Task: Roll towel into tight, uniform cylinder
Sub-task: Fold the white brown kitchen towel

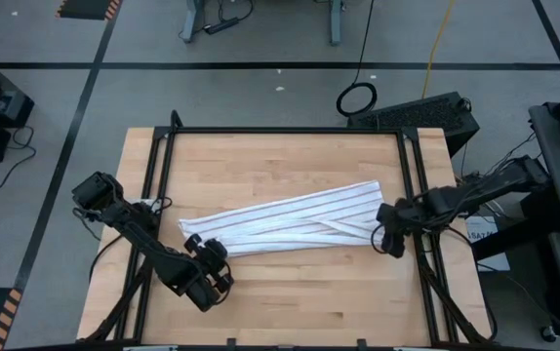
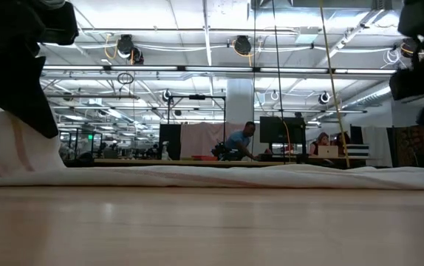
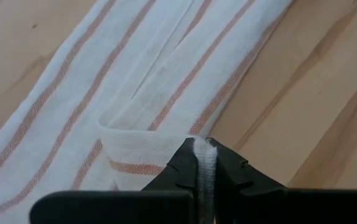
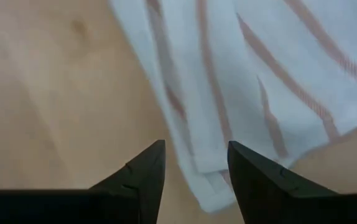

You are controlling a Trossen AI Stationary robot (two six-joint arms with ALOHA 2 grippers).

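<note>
I am reaching my left arm in from nine o'clock, elbow bent, bringing my left gripper (image 1: 207, 255) down at the towel's nine o'clock end. Its jaws are closing tight on a raised fold of the towel (image 3: 160, 81); the cloth edge is standing pinched between my fingers (image 3: 185, 171). My right arm is stretching in from three o'clock, and my right gripper (image 4: 194, 168) is hovering over the towel's (image 1: 290, 222) three o'clock end with jaws parted and nothing clamped between them. The towel is lying mid-table (image 1: 260, 161), folded into a long narrow band running nearly level from nine toward three o'clock. In the low view both arms are cropped at the top corners, and the towel (image 2: 219, 176) is showing as a low ridge with a raised hump at my left gripper. A black frame (image 1: 280, 130) is bordering the table.
</note>
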